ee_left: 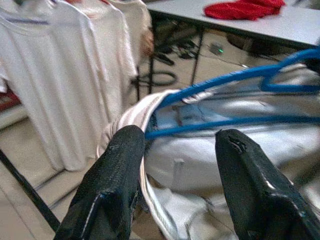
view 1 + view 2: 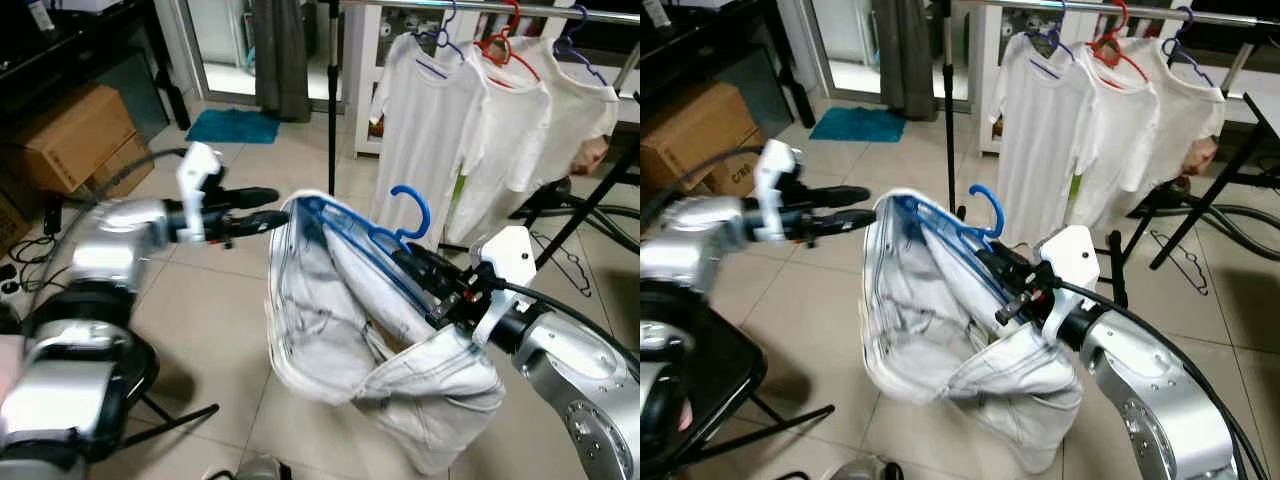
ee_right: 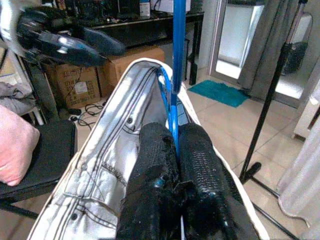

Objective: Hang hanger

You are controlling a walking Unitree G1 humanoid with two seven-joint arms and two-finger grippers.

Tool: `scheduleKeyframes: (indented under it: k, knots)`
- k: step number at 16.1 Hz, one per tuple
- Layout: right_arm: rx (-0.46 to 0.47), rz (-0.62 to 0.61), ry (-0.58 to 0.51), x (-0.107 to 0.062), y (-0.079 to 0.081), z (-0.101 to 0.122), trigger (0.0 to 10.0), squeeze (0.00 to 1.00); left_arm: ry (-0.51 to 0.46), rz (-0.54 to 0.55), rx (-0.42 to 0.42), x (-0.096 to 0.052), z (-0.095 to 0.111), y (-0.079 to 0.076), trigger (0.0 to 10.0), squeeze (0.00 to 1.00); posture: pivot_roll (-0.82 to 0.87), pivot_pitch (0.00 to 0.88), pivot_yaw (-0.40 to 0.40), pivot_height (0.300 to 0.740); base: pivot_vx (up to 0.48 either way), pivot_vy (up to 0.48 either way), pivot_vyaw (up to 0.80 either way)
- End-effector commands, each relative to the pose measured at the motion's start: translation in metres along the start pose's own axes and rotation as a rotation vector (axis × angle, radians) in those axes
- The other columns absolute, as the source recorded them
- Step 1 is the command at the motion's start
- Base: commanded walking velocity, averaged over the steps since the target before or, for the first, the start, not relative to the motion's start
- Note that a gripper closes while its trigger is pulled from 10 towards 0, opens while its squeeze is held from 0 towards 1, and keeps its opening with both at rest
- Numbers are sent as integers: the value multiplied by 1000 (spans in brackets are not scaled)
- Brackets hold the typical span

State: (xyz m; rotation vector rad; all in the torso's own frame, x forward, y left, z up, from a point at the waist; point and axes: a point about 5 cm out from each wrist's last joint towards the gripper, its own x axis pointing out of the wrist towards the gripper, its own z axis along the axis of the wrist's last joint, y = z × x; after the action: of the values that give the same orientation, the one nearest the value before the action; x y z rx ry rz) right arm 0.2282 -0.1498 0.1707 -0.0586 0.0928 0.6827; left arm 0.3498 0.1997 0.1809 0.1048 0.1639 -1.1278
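Observation:
A blue plastic hanger [image 2: 415, 210] carries pale denim jeans [image 2: 330, 330], whose waistband is stretched over its bar. My right gripper [image 2: 425, 275] is shut on the hanger's neck just below the hook and holds it tilted in front of me; the blue bar runs between its black fingers [image 3: 195, 150]. My left gripper [image 2: 278, 207] is open at the hanger's far end. That blue end and the white waistband edge [image 1: 135, 115] lie just beyond its two fingertips [image 1: 120, 160]. The clothes rail [image 2: 480, 8] crosses the top of the view, behind the hanger.
Three white T-shirts [image 2: 425, 130] hang on the rail, with its black upright pole [image 2: 331, 100] to their left. Cardboard boxes [image 2: 75, 135] stand at the left, and a teal mat [image 2: 235, 125] lies by the doorway. A black chair [image 3: 40, 155] stands at my left. Black stand legs [image 2: 590, 200] spread on the right.

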Motion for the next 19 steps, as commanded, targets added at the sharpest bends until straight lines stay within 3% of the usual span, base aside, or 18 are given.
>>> scheduleKeyframes:
  k: [1, 2, 3, 4, 5, 7, 8, 9, 12, 14, 15, 16, 19]
  knots:
    - [-34, 25, -52, -1, 6, 12, 10000, 0, -10, -49, -23, -7, 4, -3, 10000, 0, -64, 0, 87, 740, 0, 0, 0]
    - [-34, 25, -51, -1, 6, 12, 10000, 0, -17, -67, -36, -9, 6, -4, 10000, 0, -63, 0, 87, 740, 0, 0, 0]
    - [-33, 27, -50, 0, 6, 12, 10000, 0, -22, -16, -31, -11, 7, -1, 10000, 0, -59, 0, 83, 740, 0, 0, 0]
    - [-32, 31, -50, 0, 6, 12, 10000, 0, 2, 95, 5, -12, 3, 6, 10000, 1000, -60, 0, 83, 740, 0, 0, 0]
    - [-32, 35, -51, 1, 7, 12, 10000, 0, 50, 184, 38, -13, -4, 11, 10000, 1000, -57, 0, 80, 740, 0, 0, 0]
    - [-31, 49, -52, 2, 8, 14, 10000, 0, 115, 258, 47, -9, -21, 12, 10000, 1000, -55, 0, 76, 740, 0, 0, 0]
    - [-31, 56, -54, 2, 8, 15, 10000, 0, 116, 278, 32, -5, -26, 12, 10000, 682, -54, 0, 75, 740, 0, 0, 0]
    - [-32, 58, -54, 2, 8, 15, 10000, 0, 118, 280, 21, -1, -29, 11, 10000, 0, -55, 0, 75, 740, 0, 0, 0]
    - [-32, 59, -57, 2, 9, 16, 10000, 0, 84, 186, -27, 17, -32, 1, 10000, 0, -60, 0, 79, 740, 0, 0, 0]
    - [-32, 60, -55, 2, 10, 16, 10000, 0, 114, 207, -27, 21, -37, 2, 10000, 0, -61, 0, 82, 740, 0, 0, 0]
    - [-32, 62, -55, 2, 10, 16, 10000, 0, 137, 250, -17, 22, -40, 4, 3098, 0, -61, 0, 81, 740, 0, 0, 0]
    - [-32, 64, -55, 3, 11, 16, 10000, 0, 150, 271, -10, 23, -41, 6, 0, 0, -62, 0, 83, 740, 0, 0, 0]
    - [-31, 66, -56, 3, 11, 16, 10000, 0, 155, 296, -8, 23, -42, 7, 0, 0, -61, 0, 83, 740, 0, 0, 0]
